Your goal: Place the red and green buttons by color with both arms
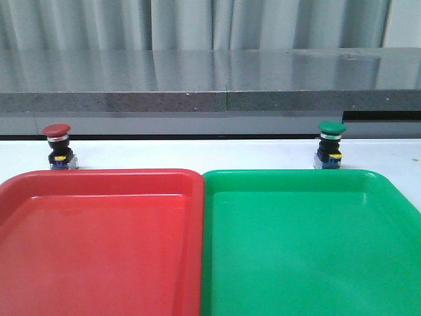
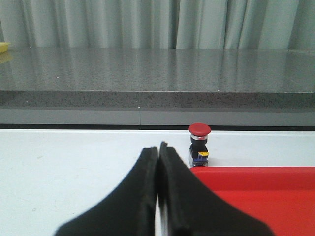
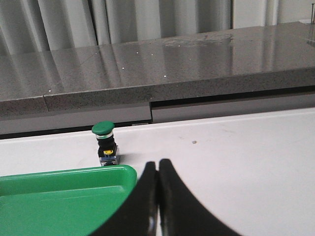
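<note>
The red button (image 1: 57,146) stands upright on the white table just behind the red tray's far left rim; it also shows in the left wrist view (image 2: 199,144). The green button (image 1: 330,144) stands upright behind the green tray's far right rim, and shows in the right wrist view (image 3: 105,143). My left gripper (image 2: 159,146) is shut and empty, short of the red button and to its left. My right gripper (image 3: 158,163) is shut and empty, short of the green button and to its right. Neither arm shows in the front view.
A red tray (image 1: 99,179) on the left and a green tray (image 1: 289,176) on the right lie side by side, touching, at the table's front. A grey stone ledge (image 1: 210,79) runs along the back of the table, with curtains behind it.
</note>
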Motion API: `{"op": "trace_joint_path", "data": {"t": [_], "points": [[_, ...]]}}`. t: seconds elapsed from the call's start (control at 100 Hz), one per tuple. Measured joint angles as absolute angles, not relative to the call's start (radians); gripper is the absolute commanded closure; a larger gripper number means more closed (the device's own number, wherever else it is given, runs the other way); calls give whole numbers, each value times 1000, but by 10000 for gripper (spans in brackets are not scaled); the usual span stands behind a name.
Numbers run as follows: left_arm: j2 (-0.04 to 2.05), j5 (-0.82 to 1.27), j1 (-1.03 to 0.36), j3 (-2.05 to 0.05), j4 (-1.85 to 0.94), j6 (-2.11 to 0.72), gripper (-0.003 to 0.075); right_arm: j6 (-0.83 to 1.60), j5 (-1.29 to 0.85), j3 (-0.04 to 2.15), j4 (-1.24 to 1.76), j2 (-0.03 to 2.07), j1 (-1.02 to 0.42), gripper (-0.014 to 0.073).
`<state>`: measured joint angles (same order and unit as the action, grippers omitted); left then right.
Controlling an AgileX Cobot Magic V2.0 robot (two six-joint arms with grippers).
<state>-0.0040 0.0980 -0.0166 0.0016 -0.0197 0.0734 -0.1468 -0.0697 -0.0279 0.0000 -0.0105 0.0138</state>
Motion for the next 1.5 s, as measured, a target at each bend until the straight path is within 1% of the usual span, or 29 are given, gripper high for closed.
{"op": "trace_joint_path", "data": {"t": [1.11, 1.24, 1.5], "points": [[-2, 82, -17, -3, -49, 73, 741, -147, -70, -28, 0, -10, 14, 657], [71, 93, -17, -59, -54, 75, 741, -147, -70, -28, 0, -10, 14, 657], [300, 98, -17, -295, -57, 75, 741, -147, -70, -28, 0, -10, 14, 657]]}}
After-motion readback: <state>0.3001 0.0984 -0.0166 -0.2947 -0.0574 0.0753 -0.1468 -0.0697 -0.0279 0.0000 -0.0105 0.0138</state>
